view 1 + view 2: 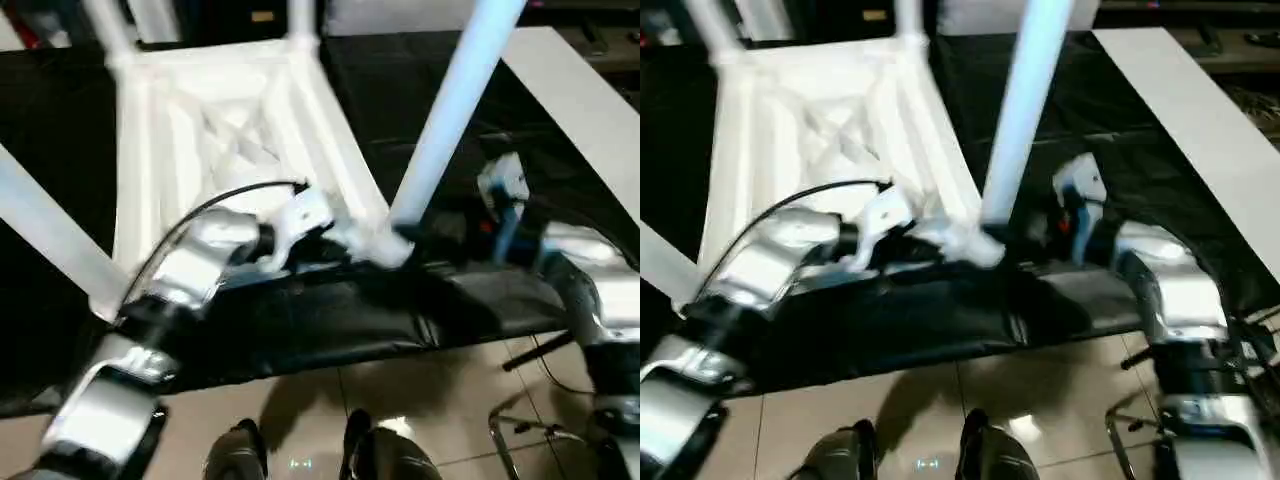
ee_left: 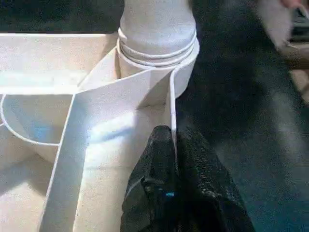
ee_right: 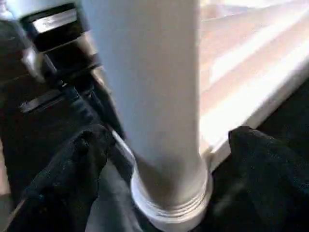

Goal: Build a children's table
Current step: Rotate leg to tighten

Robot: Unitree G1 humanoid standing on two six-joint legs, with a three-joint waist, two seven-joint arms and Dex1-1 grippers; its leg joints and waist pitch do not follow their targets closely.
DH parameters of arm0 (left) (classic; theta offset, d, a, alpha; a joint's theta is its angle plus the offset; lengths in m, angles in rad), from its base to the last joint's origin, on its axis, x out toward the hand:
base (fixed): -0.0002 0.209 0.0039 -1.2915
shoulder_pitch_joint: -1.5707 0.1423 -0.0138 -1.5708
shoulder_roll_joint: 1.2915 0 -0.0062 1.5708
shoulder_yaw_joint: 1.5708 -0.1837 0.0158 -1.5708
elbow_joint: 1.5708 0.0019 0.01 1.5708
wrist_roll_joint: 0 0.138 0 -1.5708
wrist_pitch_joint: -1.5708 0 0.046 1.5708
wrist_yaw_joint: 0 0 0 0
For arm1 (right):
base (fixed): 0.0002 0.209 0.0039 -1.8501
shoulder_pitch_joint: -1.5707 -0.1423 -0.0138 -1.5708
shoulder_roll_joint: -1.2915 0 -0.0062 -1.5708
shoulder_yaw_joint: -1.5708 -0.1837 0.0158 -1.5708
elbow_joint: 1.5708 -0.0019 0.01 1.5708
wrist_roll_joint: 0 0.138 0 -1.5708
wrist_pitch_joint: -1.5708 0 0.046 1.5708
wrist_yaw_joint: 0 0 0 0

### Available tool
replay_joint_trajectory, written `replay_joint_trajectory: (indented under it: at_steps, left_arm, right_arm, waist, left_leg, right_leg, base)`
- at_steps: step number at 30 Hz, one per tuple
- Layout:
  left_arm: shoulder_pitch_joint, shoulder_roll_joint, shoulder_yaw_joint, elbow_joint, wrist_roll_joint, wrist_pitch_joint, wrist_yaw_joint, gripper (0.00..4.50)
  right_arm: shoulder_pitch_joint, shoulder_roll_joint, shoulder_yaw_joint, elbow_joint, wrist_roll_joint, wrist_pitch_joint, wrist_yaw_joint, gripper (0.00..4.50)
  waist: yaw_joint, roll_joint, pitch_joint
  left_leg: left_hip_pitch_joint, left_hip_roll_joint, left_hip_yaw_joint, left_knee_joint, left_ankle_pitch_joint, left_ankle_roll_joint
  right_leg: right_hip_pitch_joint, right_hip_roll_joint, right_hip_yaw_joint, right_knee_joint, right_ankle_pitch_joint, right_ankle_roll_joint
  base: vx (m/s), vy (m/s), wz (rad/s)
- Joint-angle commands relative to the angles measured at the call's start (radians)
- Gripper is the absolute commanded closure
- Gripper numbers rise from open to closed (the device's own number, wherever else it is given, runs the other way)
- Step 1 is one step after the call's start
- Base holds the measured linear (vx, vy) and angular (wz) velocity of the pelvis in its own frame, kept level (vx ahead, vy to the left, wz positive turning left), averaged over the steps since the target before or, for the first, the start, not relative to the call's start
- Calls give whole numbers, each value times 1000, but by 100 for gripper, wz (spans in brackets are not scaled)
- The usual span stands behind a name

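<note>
**Fourth leg seated, table lying upside down**

We have the table [image 1: 215, 150] on its top on the black work surface [image 1: 420, 100], ribs up, legs rising from the corner sockets. Our left gripper [image 2: 173, 145] has its fingers together, pinched on the thin rim wall just beside the near socket [image 2: 159, 53]. The right gripper [image 3: 159, 145] stands with fingers wide apart, one on each side of the near leg [image 1: 455, 110] and clear of it, low down where the tube meets its socket.

We judge the table light and stiff (hollow plastic, by the look of it), but smooth and rather slippery on the round tubes. The thin ribs and rim give a flat bite for closed fingers, as the left one shows, though they could flex under a hard pull. For turning it upright, we would take a leg close to its socket, between the fingers, where leverage is least and the joint is less likely to work loose.
</note>
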Motion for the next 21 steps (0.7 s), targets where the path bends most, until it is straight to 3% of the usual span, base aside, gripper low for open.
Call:
replay_joint_trajectory:
  at_steps: [1, 3, 4, 7, 11, 21]
  left_arm:
    - [5, 11, -60, -45, -30, -39, -118, 450]
    - [3, 29, -72, -42, -31, -58, -154, 450]
    - [1, 41, -80, -40, -32, -68, -181, 450]
    - [-3, 64, -94, -36, -36, -95, -240, 450]
    - [-3, 81, -105, -36, -40, -117, -291, 450]
    - [-13, 91, -105, -12, -39, -141, -311, 450]
  right_arm:
    - [8, -45, 41, -6, 35, -29, 140, 21]
    - [7, -60, 57, 1, 40, -41, 194, 36]
    - [4, -65, 66, 8, 40, -47, 223, 47]
    - [-8, -72, 83, 31, 35, -68, 271, 66]
    - [-22, -74, 103, 60, 31, -94, 316, 104]
    - [-48, -64, 158, 89, 24, -114, 395, 194]
  waist:
    - [5, 0, -91]
    - [15, 1, -94]
    - [14, -6, -93]
    - [21, -5, -95]
    - [21, -7, -92]
    - [18, -12, -92]
  left_leg:
    - [19, 49, -17, -53, -183, 126]
    - [21, 50, -15, -51, -172, 133]
    - [21, 51, -13, -52, -169, 137]
    - [18, 50, -14, -51, -156, 135]
    - [18, 46, -13, -53, -175, 118]
    - [19, 46, -14, -53, -184, 108]
  right_leg:
    - [85, -74, 69, -57, -413, -100]
    - [85, -75, 71, -50, -382, -118]
    - [84, -74, 73, -50, -378, -124]
    - [87, -78, 74, -45, -370, -138]
    - [88, -79, 73, -53, -430, -117]
    - [88, -78, 72, -58, -475, -95]
  base:
    - [0, 0, 0]
    - [0, 0, 0]
    - [0, 0, 0]
    - [0, 0, 0]
    - [0, 0, 0]
    - [0, 0, 0]
